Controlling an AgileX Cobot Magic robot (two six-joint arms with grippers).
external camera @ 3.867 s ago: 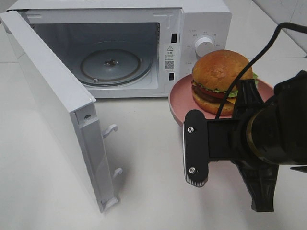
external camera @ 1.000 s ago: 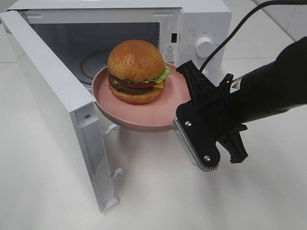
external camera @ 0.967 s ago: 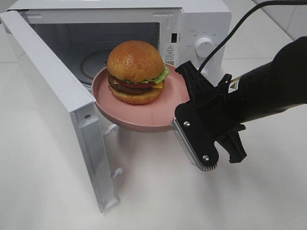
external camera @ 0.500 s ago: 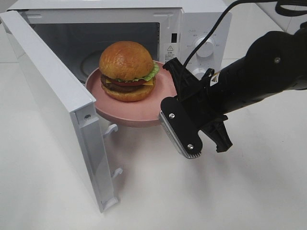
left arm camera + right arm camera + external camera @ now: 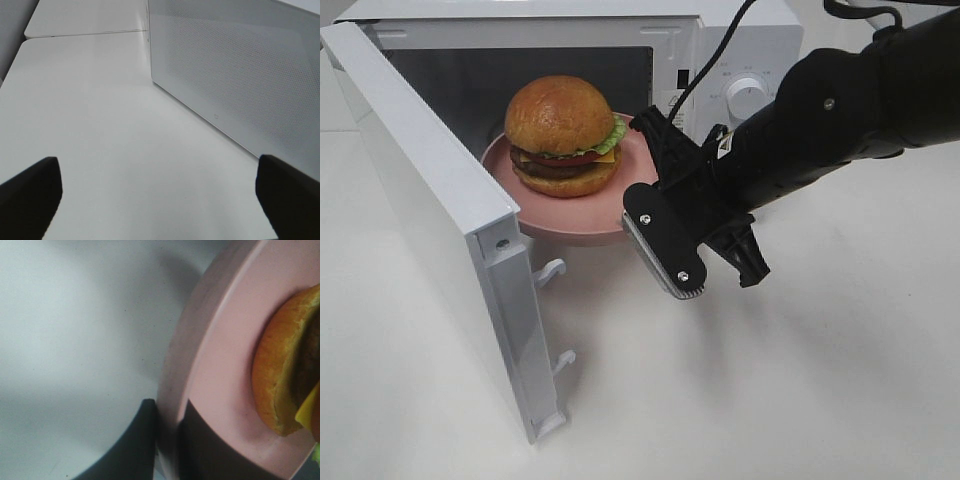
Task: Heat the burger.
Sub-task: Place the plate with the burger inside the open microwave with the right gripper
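Note:
The burger (image 5: pixel 561 135), golden-brown bun over patty, tomato, lettuce and cheese, sits on a round pink plate (image 5: pixel 565 215). My right gripper (image 5: pixel 642 200) is shut on the plate's right rim and holds it in the air at the mouth of the open microwave (image 5: pixel 620 40), partly inside the cavity. The right wrist view shows the plate rim (image 5: pixel 172 390) pinched between two dark fingers (image 5: pixel 142 440), with the burger (image 5: pixel 280 380) beyond. My left gripper (image 5: pixel 155 195) is open, hovering over bare table beside the microwave door's outer face (image 5: pixel 240 75); it does not show in the high view.
The microwave door (image 5: pixel 430 200) is swung wide open toward the front left, its latch hooks (image 5: pixel 552 270) pointing out. A control knob (image 5: pixel 747 97) is on the right panel. A black cable (image 5: pixel 710 60) runs over the microwave to the right arm. White tabletop (image 5: pixel 720 400) lies in front.
My right gripper has carried the plate and burger left and farther back, from in front of the control panel into the microwave opening. The left gripper's jaws stay wide.

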